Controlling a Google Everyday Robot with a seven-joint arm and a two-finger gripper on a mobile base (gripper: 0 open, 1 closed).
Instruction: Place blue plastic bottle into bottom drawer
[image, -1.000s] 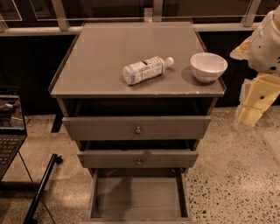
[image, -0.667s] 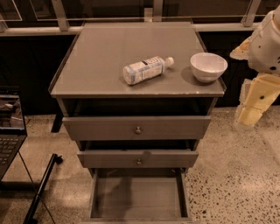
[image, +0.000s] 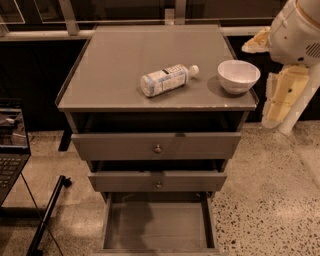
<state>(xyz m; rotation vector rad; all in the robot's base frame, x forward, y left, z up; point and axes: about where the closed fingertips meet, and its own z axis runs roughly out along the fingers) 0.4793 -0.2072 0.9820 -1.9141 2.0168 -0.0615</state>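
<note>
One bottle (image: 165, 80) lies mid-bench (image: 110, 65) near the bowl (image: 238, 76); the gripper (image: 283, 99) hangs at right, open or closed I cannot tell. Best grasp its middle, then lower it into the drawer (image: 155, 231).

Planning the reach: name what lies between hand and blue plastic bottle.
Camera view: the white round bowl on grey cabinet top; hand hangs right of it.

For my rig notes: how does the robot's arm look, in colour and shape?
The arm, at the right edge, has a rounded white shell with a dark band. Below it hangs a flat cream-yellow part with small dark spots, apparently the tool, right of the cabinet. No cables or markings show.
</note>
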